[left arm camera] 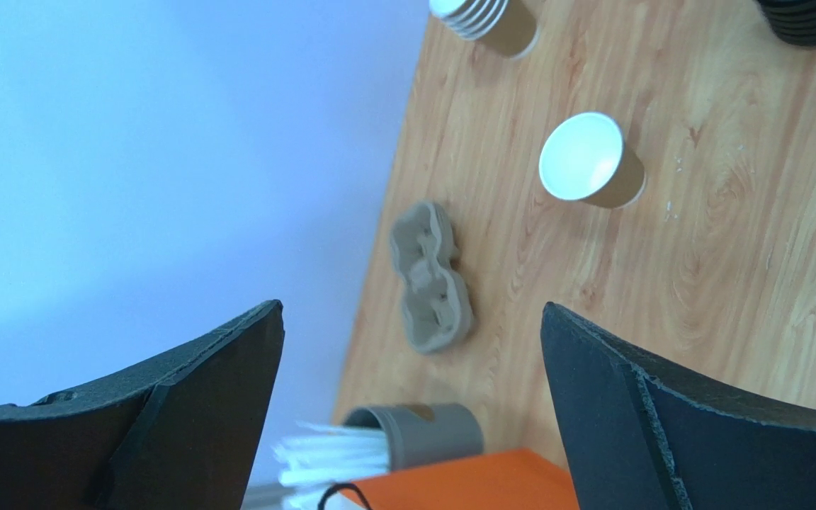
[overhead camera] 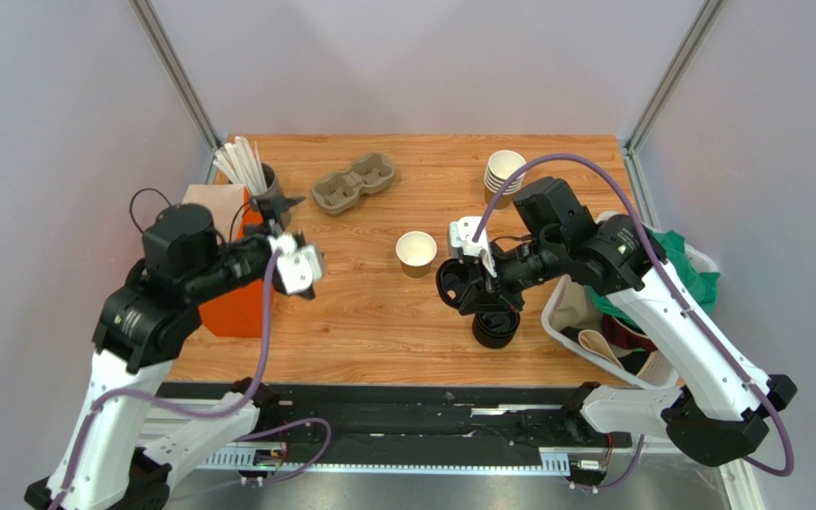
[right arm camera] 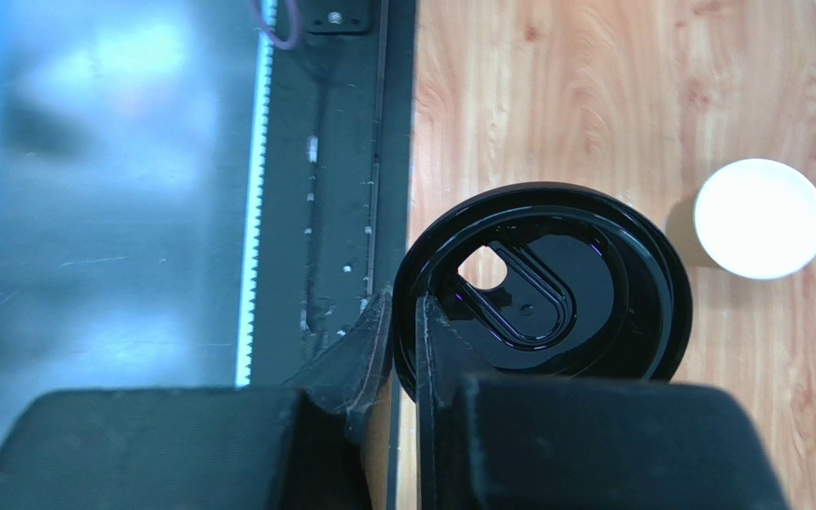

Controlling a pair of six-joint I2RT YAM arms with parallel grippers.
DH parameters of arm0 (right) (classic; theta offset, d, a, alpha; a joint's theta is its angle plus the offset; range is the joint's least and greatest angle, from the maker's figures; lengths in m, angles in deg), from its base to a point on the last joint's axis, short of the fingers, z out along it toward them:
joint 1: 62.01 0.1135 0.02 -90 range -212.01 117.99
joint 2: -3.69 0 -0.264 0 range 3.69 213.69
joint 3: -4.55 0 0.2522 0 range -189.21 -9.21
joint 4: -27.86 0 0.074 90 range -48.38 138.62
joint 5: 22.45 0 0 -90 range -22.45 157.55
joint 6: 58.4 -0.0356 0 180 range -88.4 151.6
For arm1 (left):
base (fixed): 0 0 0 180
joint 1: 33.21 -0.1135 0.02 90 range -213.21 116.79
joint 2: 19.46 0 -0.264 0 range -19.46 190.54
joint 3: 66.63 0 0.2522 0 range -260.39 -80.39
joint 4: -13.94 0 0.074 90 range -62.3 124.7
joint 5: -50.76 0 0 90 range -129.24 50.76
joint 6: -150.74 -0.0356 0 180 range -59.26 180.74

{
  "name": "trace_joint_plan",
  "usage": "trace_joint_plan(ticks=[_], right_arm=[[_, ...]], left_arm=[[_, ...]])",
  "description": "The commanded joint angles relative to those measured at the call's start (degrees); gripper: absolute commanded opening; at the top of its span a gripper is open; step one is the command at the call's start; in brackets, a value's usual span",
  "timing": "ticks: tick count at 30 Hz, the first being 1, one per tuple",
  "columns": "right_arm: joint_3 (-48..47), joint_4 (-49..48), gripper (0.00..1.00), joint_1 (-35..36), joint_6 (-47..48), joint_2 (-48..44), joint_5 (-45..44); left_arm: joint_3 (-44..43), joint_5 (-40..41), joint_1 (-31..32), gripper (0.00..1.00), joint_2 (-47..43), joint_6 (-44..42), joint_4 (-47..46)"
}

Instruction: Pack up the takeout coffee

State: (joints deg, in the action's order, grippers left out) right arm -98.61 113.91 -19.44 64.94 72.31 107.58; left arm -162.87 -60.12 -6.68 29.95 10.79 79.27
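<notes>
The cup [overhead camera: 415,253] stands upright at the middle of the tabletop [overhead camera: 380,319], its long axis vertical, white mouth up and uncovered. Its lid [overhead camera: 457,287] is off it, just to the right and a little nearer, and the two do not touch. The right gripper [overhead camera: 473,278] is closed on the lid's rim, one finger inside the rim and one outside. The lid is tipped on edge rather than lying flat.

The left gripper [overhead camera: 301,266] hangs over the left side of the tabletop with its jaws spread wide and nothing between them.

The right wrist view shows what the top view cannot. The lid's hollow underside faces that camera, with the sip hole to the left of centre, and the cup sits to the right of the lid with bare wood between them.

The left wrist view takes in the far half of the tabletop, with the cup's white inside, a moulded carrier [left arm camera: 430,278], a stack of cups [left arm camera: 487,19] and a holder of white sticks [left arm camera: 412,434].

The top view shows the pile of lids [overhead camera: 494,327] near the held lid, and a white bin [overhead camera: 570,319] at the right edge.
</notes>
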Motion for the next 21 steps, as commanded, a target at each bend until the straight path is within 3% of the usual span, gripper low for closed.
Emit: trace_joint_plan(ticks=[1, 5, 10, 16, 21], right_arm=[[-7.53, 7.06, 0.12, 1.11, 4.78, 3.00, 9.08], [-10.52, 9.62, 0.12, 5.33, 6.73, 3.54, 5.94], [-10.96, 10.15, 0.13, 11.12, 7.61, 4.41, 0.59], [-11.05, 11.03, 0.13, 17.72, 9.99, 3.71, -3.20], [-11.14, 10.15, 0.12, 18.95, 12.88, 4.33, -2.33]], left_arm=[[5.03, -11.86, 4.15, 0.99, -7.72, -25.13, 2.22], [11.37, -15.76, 7.57, 0.99, -9.51, -30.02, 0.46], [11.29, -24.01, 7.93, 0.99, -5.30, -31.52, -1.73], [9.35, -23.32, 12.05, 0.99, 0.24, -34.59, -2.88], [9.35, -21.48, 17.94, 0.99, 2.53, -35.12, -4.46]])
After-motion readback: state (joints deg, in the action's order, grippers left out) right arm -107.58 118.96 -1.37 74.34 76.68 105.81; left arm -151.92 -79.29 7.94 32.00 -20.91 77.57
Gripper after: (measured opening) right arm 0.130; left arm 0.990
